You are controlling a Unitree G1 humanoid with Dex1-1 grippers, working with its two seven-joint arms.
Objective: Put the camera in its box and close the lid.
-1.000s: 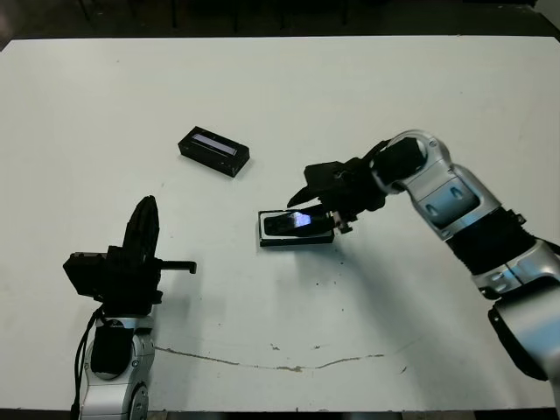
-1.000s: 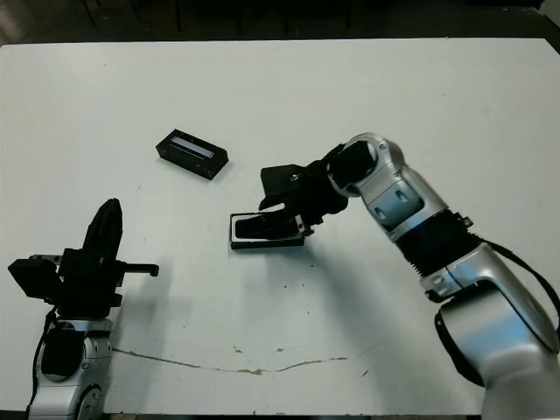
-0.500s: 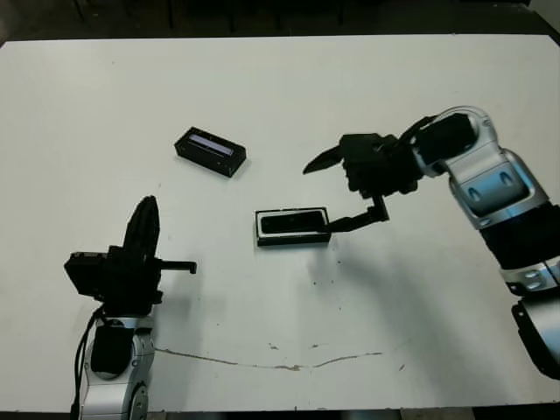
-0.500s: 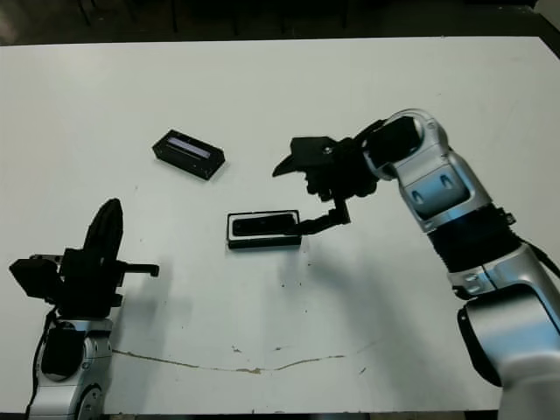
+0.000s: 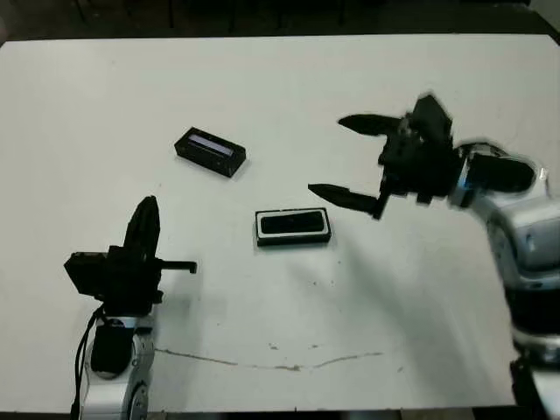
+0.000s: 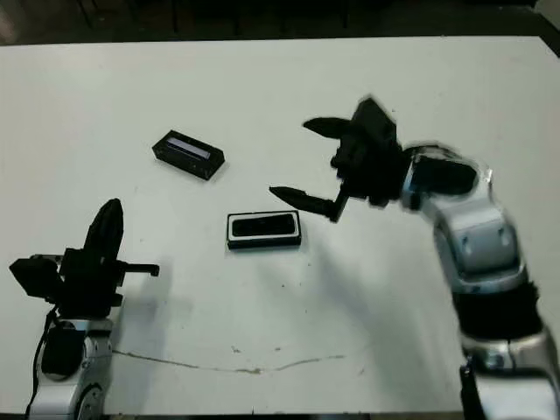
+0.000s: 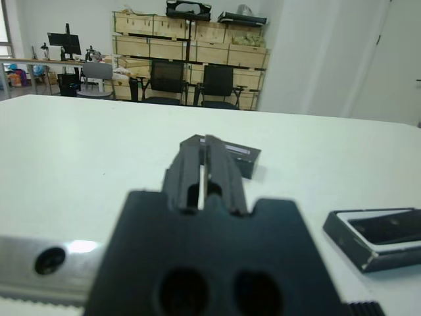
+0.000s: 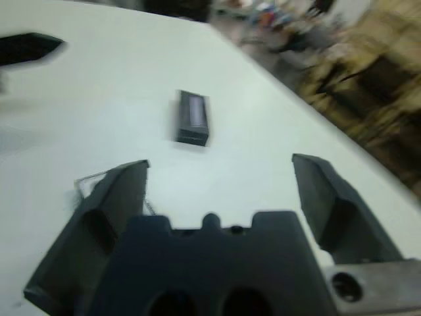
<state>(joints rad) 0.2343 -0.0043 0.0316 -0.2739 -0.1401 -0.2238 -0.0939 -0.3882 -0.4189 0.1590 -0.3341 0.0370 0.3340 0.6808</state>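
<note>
Just beside the right gripper [image 5: 346, 157], its fingers wide apart and empty: slim black camera bar [image 5: 294, 224] seated in the white-lined black tray box [image 5: 260, 227], presumably awaiting the black, pale-striped lid block [image 5: 210, 150], farther off. Left gripper [image 7: 205, 168] pressed together, idle, well apart.

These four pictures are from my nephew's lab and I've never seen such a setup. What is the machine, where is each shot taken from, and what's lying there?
It is a humanoid robot with two arms at a white table. Each arm ends in a pincer of two black fingers. The two wide pictures come from a pair of cameras on its head, looking down. The other two come from cameras on its wrists, looking along the fingers.

On the table lies a small box with the camera, a slim black bar, resting inside it. Farther back, apart from it, lies the lid, a black block with a pale strip.

The right pincer is open, empty, beside the box. The left pincer is shut, holding nothing, near the table's front.
</note>
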